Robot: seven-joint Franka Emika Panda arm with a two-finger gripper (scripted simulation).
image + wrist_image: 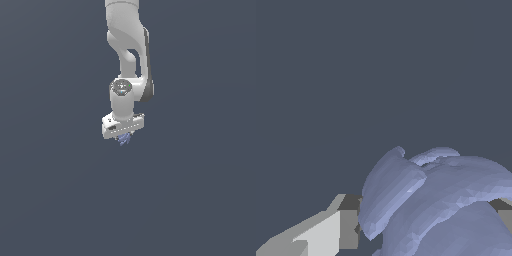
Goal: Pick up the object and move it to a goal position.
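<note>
Backdrop: plain, flat slate-grey surface (pixel 55 190), matte, without texture or markings.
Extent, exterior view: fills the whole picture, from edge to edge, on the exterior view's left and right alike.
Shading, exterior view: nearly even; faintly darker low down, slightly lighter toward the upper part.
Extent, wrist view: same slate-grey expanse (pixel 356 65), covering most of the picture.
Edges: none visible; no seam, horizon or corner to tell floor from wall.
Shadows: none to be made out on the grey.
Other items: nothing else to be told apart against the grey.
</note>
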